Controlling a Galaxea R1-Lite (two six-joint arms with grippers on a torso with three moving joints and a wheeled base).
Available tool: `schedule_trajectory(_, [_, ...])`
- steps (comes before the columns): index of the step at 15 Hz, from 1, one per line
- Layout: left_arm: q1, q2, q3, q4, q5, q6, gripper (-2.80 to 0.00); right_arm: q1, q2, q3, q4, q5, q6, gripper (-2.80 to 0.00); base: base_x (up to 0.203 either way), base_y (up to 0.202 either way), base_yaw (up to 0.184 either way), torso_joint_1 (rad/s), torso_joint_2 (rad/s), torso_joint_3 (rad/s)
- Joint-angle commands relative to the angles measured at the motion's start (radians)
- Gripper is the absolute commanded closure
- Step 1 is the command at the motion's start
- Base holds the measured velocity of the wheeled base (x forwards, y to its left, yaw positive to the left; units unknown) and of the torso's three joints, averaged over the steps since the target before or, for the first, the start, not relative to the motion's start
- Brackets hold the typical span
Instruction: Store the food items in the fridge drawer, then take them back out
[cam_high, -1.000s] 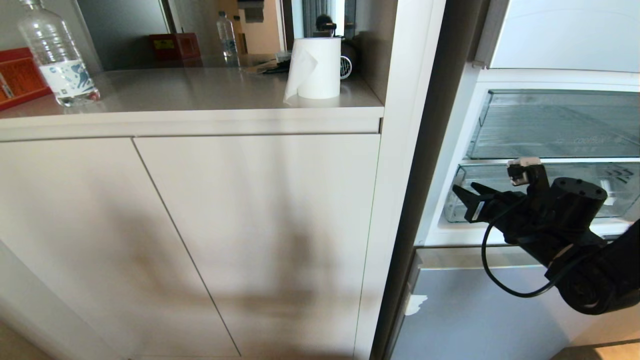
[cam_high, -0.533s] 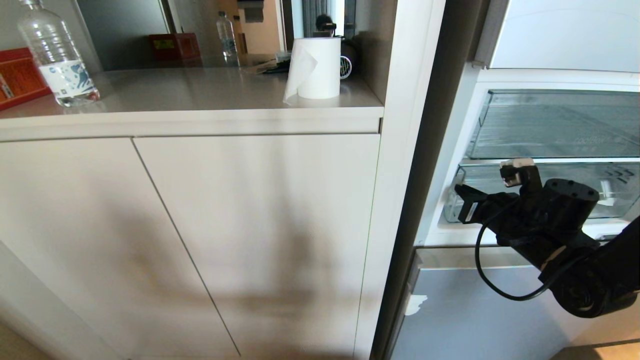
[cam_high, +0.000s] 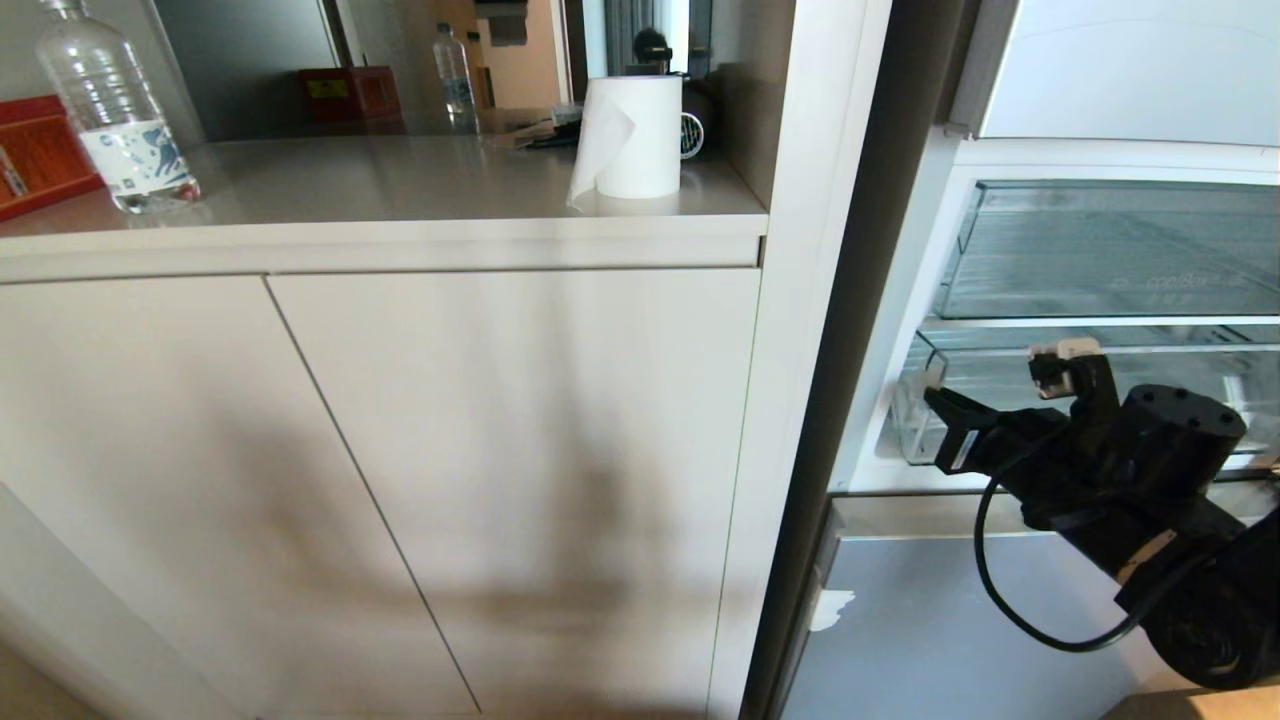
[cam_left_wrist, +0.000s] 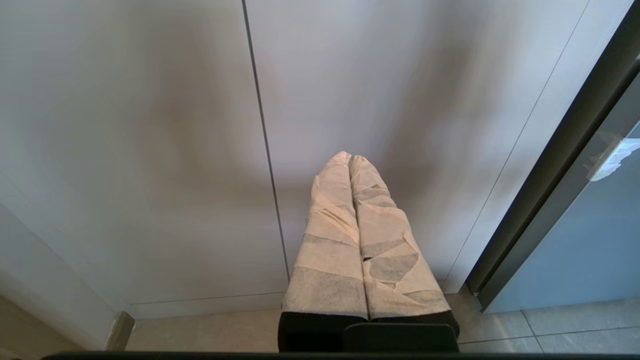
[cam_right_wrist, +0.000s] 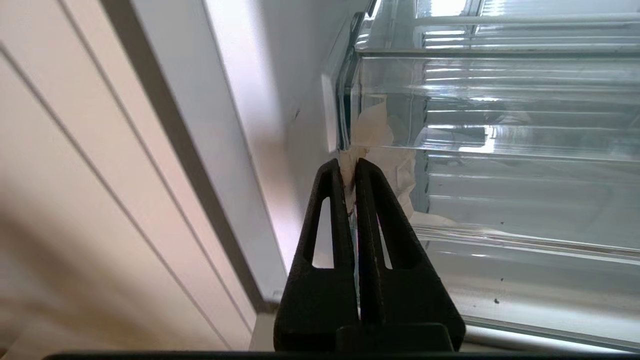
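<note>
The left gripper (cam_left_wrist: 350, 159) hangs clenched before the cupboard. At the fridge, the right gripper (cam_right_wrist: 350, 165) has its jaws clenched on the fridge drawer (cam_high: 1150, 385) front corner; pull straight, level. No food items visible

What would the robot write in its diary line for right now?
right pincer: shut on fridge drawer front corner | left pincer: shut, parked by cabinet door | food items: not in view
</note>
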Motion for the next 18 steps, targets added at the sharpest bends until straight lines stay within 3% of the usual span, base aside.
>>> schedule_trajectory(1, [0.000, 0.000, 0.000, 0.000, 0.000, 0.000, 0.00, 0.001, -0.043, 0.050, -0.011, 0.001, 0.002, 0.00, 0.000, 0.000, 0.000, 0.000, 0.00, 0.000])
schedule_trajectory(13, [0.000, 0.000, 0.000, 0.000, 0.000, 0.000, 0.00, 0.015, -0.273, 0.351, -0.012, 0.002, 0.010, 0.00, 0.000, 0.000, 0.000, 0.000, 0.00, 0.000])
schedule_trajectory(14, [0.000, 0.000, 0.000, 0.000, 0.000, 0.000, 0.00, 0.015, -0.285, 0.371, -0.012, 0.001, 0.010, -2.80, 0.000, 0.000, 0.000, 0.000, 0.00, 0.000])
schedule_trajectory(18, [0.000, 0.000, 0.000, 0.000, 0.000, 0.000, 0.00, 0.015, -0.340, 0.428, -0.011, 0.000, 0.007, -2.80, 0.000, 0.000, 0.000, 0.000, 0.00, 0.000])
